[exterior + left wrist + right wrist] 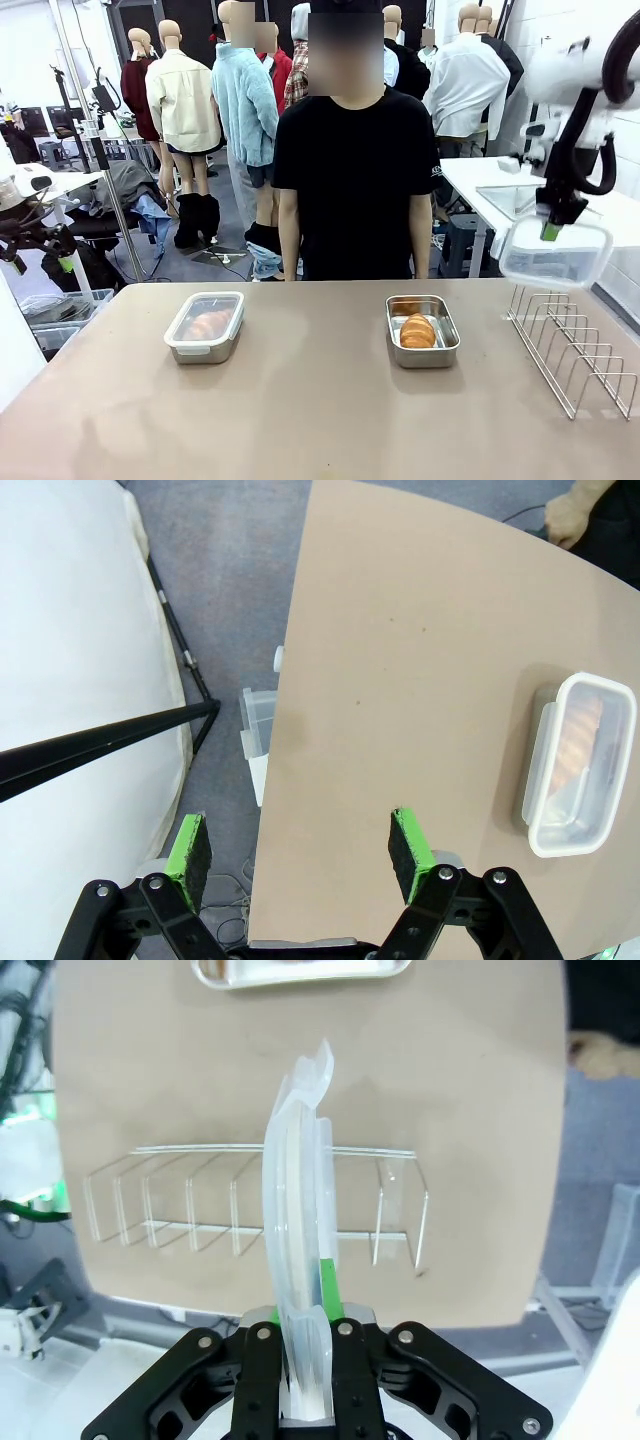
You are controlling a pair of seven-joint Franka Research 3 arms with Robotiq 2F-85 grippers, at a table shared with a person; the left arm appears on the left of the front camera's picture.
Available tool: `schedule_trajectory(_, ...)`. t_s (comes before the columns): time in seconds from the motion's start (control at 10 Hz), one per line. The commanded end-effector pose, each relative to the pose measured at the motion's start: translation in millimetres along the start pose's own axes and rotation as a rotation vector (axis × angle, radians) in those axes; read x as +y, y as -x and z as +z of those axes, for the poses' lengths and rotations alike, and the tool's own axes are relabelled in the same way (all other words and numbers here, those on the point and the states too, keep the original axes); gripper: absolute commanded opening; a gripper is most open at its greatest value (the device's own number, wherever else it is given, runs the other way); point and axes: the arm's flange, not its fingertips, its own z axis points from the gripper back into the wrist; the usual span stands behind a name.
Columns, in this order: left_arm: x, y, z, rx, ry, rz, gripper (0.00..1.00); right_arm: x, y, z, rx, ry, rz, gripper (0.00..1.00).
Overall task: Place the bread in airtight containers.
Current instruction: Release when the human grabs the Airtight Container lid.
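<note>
Two airtight containers stand on the tan table. The left container (205, 326) (580, 765) has its clear lid on, with a bread (208, 323) showing through it. The right container (422, 330) (300, 970) is uncovered and holds a golden bread (417, 331). My right gripper (550, 228) (305, 1300) hangs high above the table's right end, shut on a clear plastic lid (555, 252) (298, 1210) held on edge. My left gripper (300, 855) is open with nothing between its pads, hovering over the table's left edge, well away from the lidded container.
A wire rack (575, 345) (260, 1205) stands at the table's right end, below the held lid. A person in a black shirt (355, 180) stands at the far side, one hand (570, 515) by the table's far edge. Plastic bins (258, 715) sit on the floor beside the table.
</note>
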Motion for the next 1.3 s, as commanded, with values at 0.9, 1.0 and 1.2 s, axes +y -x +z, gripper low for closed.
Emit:
schedule_trajectory(0.9, 0, 0, 2, -0.002, -0.011, 0.006, 0.92, -79, -131, 102, -0.167, 0.223, -0.029, 0.0)
schedule_trajectory(1.0, 0, 0, 2, -0.002, -0.011, 0.006, 0.92, -80, -130, 99, -0.139, 0.243, -0.002, 0.0)
schedule_trajectory(1.2, 0, 0, 2, -0.002, -0.011, 0.006, 0.92, -71, -131, 84, -0.225, 0.225, -0.056, 0.0)
